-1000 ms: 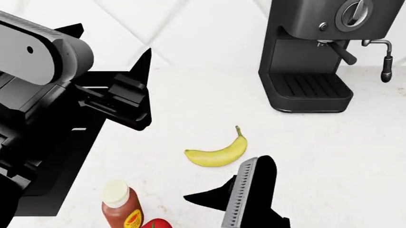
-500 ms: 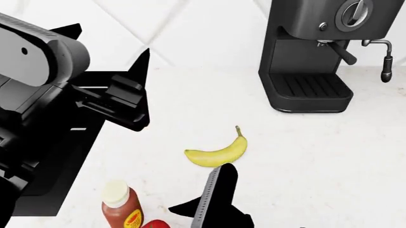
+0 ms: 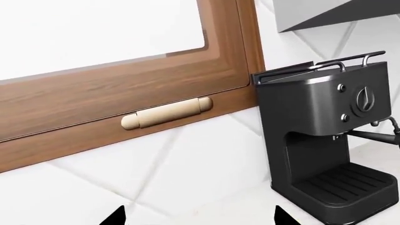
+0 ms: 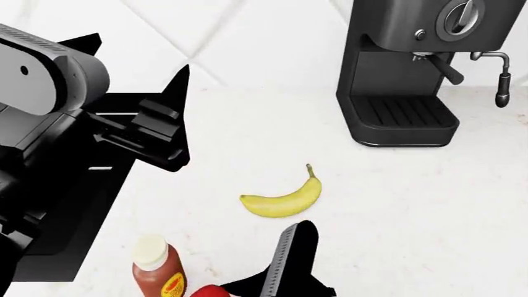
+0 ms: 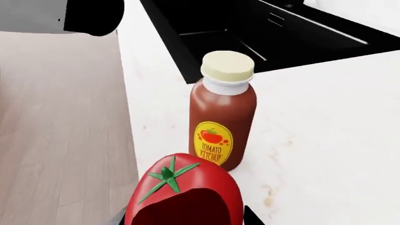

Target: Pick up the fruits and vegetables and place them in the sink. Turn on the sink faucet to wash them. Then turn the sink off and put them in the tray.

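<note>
Reaching low at the counter's (image 4: 412, 204) near edge, the right hand (image 4: 289, 272) has the tomato (image 5: 184, 194) directly before it, apparently held between its fingers; the banana (image 4: 285, 199) lies just beyond, crosswise.

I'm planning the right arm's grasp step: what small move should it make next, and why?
Probably lift the tomato a little with the right gripper before carrying it away. The right wrist view shows the tomato filling the near foreground, close beside the ketchup bottle, and it has shifted along with the gripper, so it seems to be held. The banana lies apart, untouched.
</note>
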{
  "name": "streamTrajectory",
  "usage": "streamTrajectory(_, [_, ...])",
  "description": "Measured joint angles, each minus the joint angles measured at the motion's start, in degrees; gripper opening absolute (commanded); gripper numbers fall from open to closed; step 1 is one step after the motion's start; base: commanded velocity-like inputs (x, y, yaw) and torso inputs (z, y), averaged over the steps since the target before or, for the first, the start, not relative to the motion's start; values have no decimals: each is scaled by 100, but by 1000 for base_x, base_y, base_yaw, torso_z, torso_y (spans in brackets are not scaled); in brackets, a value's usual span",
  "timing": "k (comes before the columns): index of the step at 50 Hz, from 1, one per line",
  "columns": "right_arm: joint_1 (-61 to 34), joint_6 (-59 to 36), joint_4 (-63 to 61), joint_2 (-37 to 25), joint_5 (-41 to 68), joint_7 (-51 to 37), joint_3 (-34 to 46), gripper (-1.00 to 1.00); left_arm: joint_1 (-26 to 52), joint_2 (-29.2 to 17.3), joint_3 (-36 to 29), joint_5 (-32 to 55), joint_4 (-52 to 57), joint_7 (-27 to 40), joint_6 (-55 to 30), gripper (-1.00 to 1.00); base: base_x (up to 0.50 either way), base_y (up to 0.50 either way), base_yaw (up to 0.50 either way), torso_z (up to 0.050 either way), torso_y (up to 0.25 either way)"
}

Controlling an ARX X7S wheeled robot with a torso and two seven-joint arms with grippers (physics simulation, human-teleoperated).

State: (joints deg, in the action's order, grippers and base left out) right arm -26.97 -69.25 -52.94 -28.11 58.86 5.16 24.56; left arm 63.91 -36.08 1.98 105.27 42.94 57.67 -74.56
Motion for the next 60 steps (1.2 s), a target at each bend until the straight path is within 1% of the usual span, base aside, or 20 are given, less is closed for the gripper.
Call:
streamTrajectory(3, [-113, 320, -175, -449, 490, -362, -27, -100, 11, -11, -24, 2, -1, 14, 14, 100, 0, 0, 0, 0, 0])
streamTrajectory(5, [-273, 765, -266, -898, 723, -599, 180, -100, 35, -14, -54, 9, -7, 35, 22, 100, 0, 0, 0, 0, 0])
streamTrajectory(8, [-671, 1649, -372, -1699, 918, -903, 814, -100, 121, -10, -146, 37, -31, 89, 26, 100, 0, 0, 0, 0, 0])
streamTrajectory(12, [-1372, 2916, -475, -2826, 1004, -1175, 1940, -100, 338, 23, -368, 109, -95, 210, 12, 100, 0, 0, 0, 0, 0])
streamTrajectory(16, [-1954, 3993, -538, -3882, 1049, -1459, 2856, -100, 589, 149, -627, 150, -239, 267, -3, 100, 0, 0, 0, 0, 0])
streamTrajectory(20, [-2347, 4726, -487, -4645, 1127, -1891, 3462, -100, 833, 386, -922, 107, -515, 151, -64, 100, 0, 0, 0, 0, 0])
streamTrajectory(24, [-2616, 5233, -354, -5156, 1232, -2365, 3850, -100, 1115, 694, -1351, 100, -1013, 11, -179, 100, 0, 0, 0, 0, 0])
streamTrajectory(28, [-2801, 5627, -202, -5499, 1354, -2814, 4083, -100, 1369, 1017, -1791, -39, -1577, -297, -367, 100, 0, 0, 0, 0, 0])
streamTrajectory(32, [-2913, 5984, -54, -5728, 1439, -3244, 4234, -100, 1497, 1269, -2087, -306, -2039, -532, -413, 100, 0, 0, 0, 0, 0])
streamTrajectory(38, [-2990, 6354, 102, -5938, 1505, -3685, 4370, -100, 1594, 1499, -2351, -620, -2480, -730, -390, 100, 0, 0, 0, 0, 0])
streamTrajectory(41, [-3007, 6462, 145, -6003, 1541, -3823, 4402, -100, 1667, 1584, -2467, -758, -2711, -934, -403, 100, 0, 0, 0, 0, 0])
streamTrajectory(50, [-3151, 6441, 184, -6113, 1819, -4074, 4300, -100, 2229, 1828, -3040, -1395, -3734, -2083, -601, 100, 0, 0, 0, 0, 0])
streamTrajectory(60, [-3394, 6140, 258, -6160, 2213, -4413, 4074, -100, 2807, 2048, -3972, -2068, -4637, -3308, -892, 100, 0, 0, 0, 0, 0])
